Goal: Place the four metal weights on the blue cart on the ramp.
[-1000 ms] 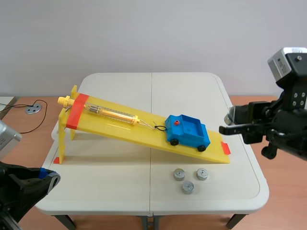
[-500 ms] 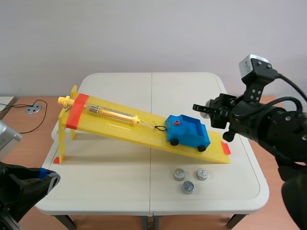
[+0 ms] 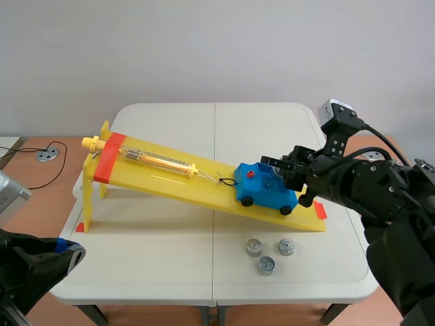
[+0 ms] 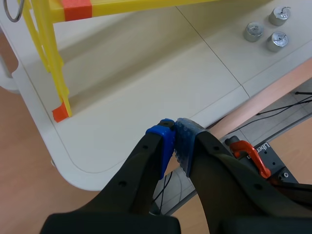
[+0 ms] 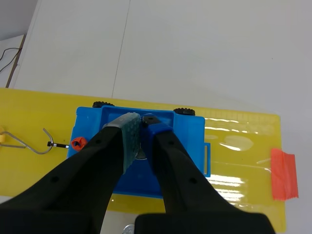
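The blue cart (image 3: 262, 190) stands low on the yellow ramp (image 3: 163, 182), hooked to a spring scale (image 3: 156, 161). My right gripper (image 3: 281, 168) hangs just above the cart's tray (image 5: 187, 130), shut on a metal weight (image 5: 142, 148), of which only a sliver shows between the pads. Three other metal weights (image 3: 254, 247) (image 3: 286, 246) (image 3: 266, 265) lie on the table in front of the ramp's low end; the left wrist view shows them too (image 4: 253, 31). My left gripper (image 4: 175, 141) is shut on nothing, off the table's front left corner.
The ramp's raised end rests on yellow legs (image 4: 48, 58) at the table's left. A wire hook (image 5: 45, 142) links the cart's front to the scale. Orange tape (image 5: 283, 174) marks the ramp's low end. Cables and a clamp (image 4: 248, 156) lie on the floor.
The right arm has swung in from the table's right edge, leftward and down, until its gripper is over the cart. The left arm and the three weights have not moved.
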`<state>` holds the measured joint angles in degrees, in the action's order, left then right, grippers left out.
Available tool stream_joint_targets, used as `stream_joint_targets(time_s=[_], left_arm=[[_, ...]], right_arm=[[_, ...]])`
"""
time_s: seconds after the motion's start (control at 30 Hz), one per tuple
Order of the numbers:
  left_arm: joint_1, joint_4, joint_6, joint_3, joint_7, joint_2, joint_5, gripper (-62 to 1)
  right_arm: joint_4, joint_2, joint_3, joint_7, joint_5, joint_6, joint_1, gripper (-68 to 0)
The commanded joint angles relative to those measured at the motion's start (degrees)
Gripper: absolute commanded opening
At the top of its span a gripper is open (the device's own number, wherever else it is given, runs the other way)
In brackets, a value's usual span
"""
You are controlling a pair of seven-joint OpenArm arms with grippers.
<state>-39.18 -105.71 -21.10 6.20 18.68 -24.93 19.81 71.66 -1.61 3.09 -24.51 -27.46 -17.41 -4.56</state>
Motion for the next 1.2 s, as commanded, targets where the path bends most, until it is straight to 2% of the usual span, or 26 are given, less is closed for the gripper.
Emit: stream_joint_targets(time_s=[0.0, 0.17, 0.47, 0.67, 0.77, 0.9, 1.03, 1.17], left_arm=[[0.48, -4.04, -1.16, 0.68, -5.11, 0.28, 4.46, -56.9], [0.48, -4.04, -1.16, 0.68, -5.11, 0.28, 4.46, -56.9], [0.48, -4.04, -1.16, 0.68, -5.11, 0.28, 4.46, -56.9], [0.48, -4.04, -1.16, 0.68, -5.11, 0.28, 4.46, -56.9], [0.48, -4.04, -1.16, 0.68, -5.11, 0.28, 4.46, -56.9], [0.48, -4.04, -1.16, 0.68, -5.11, 0.28, 4.46, -56.9], [0.48, -4.04, -1.16, 0.68, -5.11, 0.28, 4.46, -56.9], [0.48, -4.04, -1.16, 0.68, -5.11, 0.28, 4.46, -56.9]], right_arm=[[4.15, 0.15, -1.62, 9.31, -3.23, -3.52, -7.45, -66.9], [1.77, 0.13, -2.03, 9.84, -2.78, -3.65, -8.92, -66.9], [1.29, 0.17, -2.01, 9.99, -2.51, -3.43, -8.92, -66.5], [1.29, 0.17, -1.66, 9.35, -2.54, -3.50, -8.92, -51.7], [2.08, 0.20, 0.13, 8.74, -2.80, -5.25, -8.85, -43.1], [7.19, 1.36, 3.74, 5.66, -4.00, -8.92, -7.54, -39.5], [15.52, 4.35, 6.36, 3.39, -6.14, -10.58, -3.26, -39.2], [23.34, 8.50, 7.43, 2.05, -7.89, -10.86, 2.56, -39.2]])
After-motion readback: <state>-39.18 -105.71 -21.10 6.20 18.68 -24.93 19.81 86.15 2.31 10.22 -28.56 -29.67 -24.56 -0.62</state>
